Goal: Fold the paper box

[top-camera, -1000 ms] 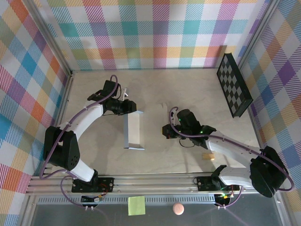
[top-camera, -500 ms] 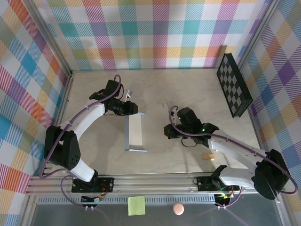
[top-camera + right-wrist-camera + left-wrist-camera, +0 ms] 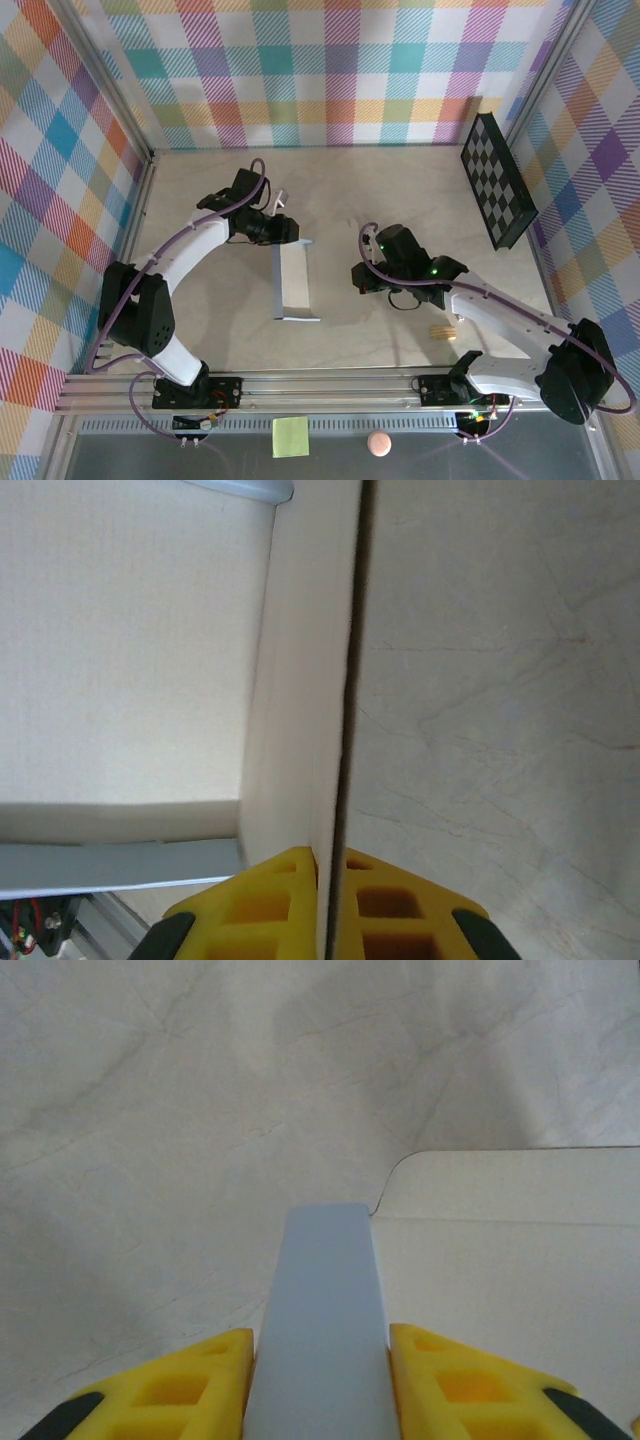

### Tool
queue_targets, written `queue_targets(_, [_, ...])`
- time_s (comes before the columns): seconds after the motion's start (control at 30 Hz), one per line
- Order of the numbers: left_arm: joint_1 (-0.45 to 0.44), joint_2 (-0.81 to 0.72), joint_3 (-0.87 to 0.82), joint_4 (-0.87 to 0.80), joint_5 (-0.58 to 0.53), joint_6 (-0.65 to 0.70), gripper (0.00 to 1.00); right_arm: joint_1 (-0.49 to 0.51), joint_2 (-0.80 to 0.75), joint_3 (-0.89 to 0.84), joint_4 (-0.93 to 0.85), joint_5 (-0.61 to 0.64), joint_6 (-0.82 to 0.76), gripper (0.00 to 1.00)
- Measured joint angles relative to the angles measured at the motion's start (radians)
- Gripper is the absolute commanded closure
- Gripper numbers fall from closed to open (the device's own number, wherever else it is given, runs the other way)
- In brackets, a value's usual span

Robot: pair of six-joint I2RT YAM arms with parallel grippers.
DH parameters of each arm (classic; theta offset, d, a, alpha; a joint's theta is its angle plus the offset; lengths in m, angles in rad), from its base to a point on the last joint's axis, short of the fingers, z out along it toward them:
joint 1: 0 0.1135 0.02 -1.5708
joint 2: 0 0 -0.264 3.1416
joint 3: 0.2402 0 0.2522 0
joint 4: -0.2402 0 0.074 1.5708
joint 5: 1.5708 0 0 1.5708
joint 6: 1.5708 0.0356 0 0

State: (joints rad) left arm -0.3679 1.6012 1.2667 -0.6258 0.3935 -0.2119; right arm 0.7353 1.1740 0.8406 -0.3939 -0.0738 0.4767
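Observation:
The paper box (image 3: pixel 296 285) lies mid-table, with a grey-blue wall standing up along its left side. My left gripper (image 3: pixel 290 233) is at the far end of that wall. In the left wrist view the grey-blue strip (image 3: pixel 325 1260) fills the gap of the left gripper (image 3: pixel 320 1332), with a yellow finger against each side, and the box's pale panel (image 3: pixel 500 1250) lies flat to the right. My right gripper (image 3: pixel 358 280) is at the box's right side. In the right wrist view the right gripper (image 3: pixel 330 855) is shut on a thin upright flap (image 3: pixel 300 680), with the box floor (image 3: pixel 130 650) to its left.
A black checkerboard panel (image 3: pixel 497 180) leans against the right wall. A small tan piece (image 3: pixel 442 331) lies by the right arm. Past the aluminium rail (image 3: pixel 330 385) sit a yellow-green sticky note (image 3: pixel 290 436) and a pink ball (image 3: pixel 379 443). Plaid walls close three sides.
The left gripper and the box's raised wall have shifted a little to the right. The right gripper has edged slightly to the right, still on its flap.

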Motion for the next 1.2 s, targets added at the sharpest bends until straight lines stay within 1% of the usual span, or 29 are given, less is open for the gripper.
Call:
queue_targets(0.1, [0.020,-0.014,-0.003,-0.003,-0.055,0.006,0.40,-0.005,0.014,0.050,-0.040,0.019,-0.082,1.00])
queue_targets(0.17, [0.038,-0.028,-0.010,-0.005,-0.106,0.010,0.34,-0.008,0.023,0.089,-0.072,0.024,-0.148,1.00])
queue_targets(0.23, [0.068,-0.047,-0.024,-0.008,-0.153,0.013,0.31,-0.011,0.031,0.128,-0.111,0.034,-0.216,1.00])
queue_targets(0.37, [0.107,-0.097,-0.055,-0.012,-0.211,0.016,0.31,-0.016,0.085,0.240,-0.231,0.037,-0.393,1.00])
queue_targets(0.43, [0.111,-0.130,-0.074,-0.010,-0.223,0.023,0.31,-0.016,0.130,0.305,-0.290,0.036,-0.489,1.00])
queue_targets(0.73, [0.111,-0.330,-0.194,0.066,-0.222,0.048,0.31,-0.016,0.367,0.608,-0.565,0.037,-0.942,1.00])
queue_targets(0.8, [0.111,-0.386,-0.230,0.102,-0.223,0.048,0.27,-0.016,0.419,0.684,-0.621,0.046,-1.033,1.00])
queue_targets(0.87, [0.112,-0.439,-0.265,0.130,-0.224,0.048,0.24,-0.016,0.464,0.755,-0.664,0.060,-1.103,1.00])
queue_targets(0.93, [0.115,-0.489,-0.296,0.156,-0.228,0.048,0.17,-0.016,0.505,0.821,-0.697,0.070,-1.168,1.00])
queue_targets(0.97, [0.117,-0.515,-0.312,0.169,-0.230,0.048,0.16,-0.016,0.526,0.852,-0.715,0.076,-1.201,1.00])
queue_targets(1.07, [0.130,-0.573,-0.345,0.195,-0.239,0.037,0.15,-0.016,0.585,0.927,-0.762,0.097,-1.276,0.99])
queue_targets(1.2, [0.142,-0.634,-0.380,0.232,-0.246,0.018,0.15,-0.016,0.676,1.024,-0.817,0.131,-1.342,0.94])
